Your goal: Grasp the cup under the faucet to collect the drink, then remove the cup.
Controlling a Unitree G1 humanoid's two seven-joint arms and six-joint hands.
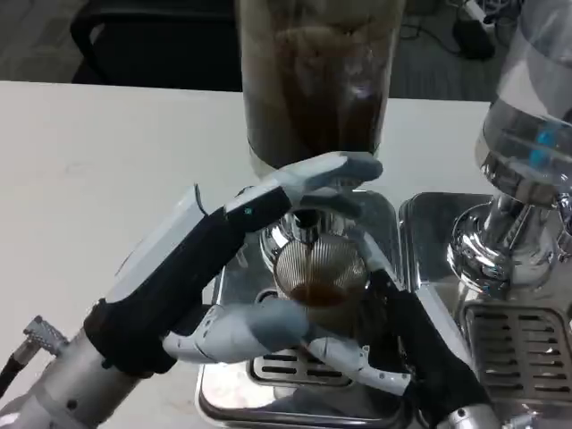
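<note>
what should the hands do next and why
Probably keep the cup steady under the faucet: only a little brown drink shows in its bottom, the right hand holds it, and the left hand reaches to the faucet.

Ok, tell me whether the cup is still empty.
No. The cup under the faucet already has dark liquid in its bottom, with the right hand holding it from below.

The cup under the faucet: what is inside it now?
The cup holds a little brown liquid at its bottom. The right hand grips it; that hand's fingers wrap around it, covering its lower outside, so the exact fill level is unclear.
</note>
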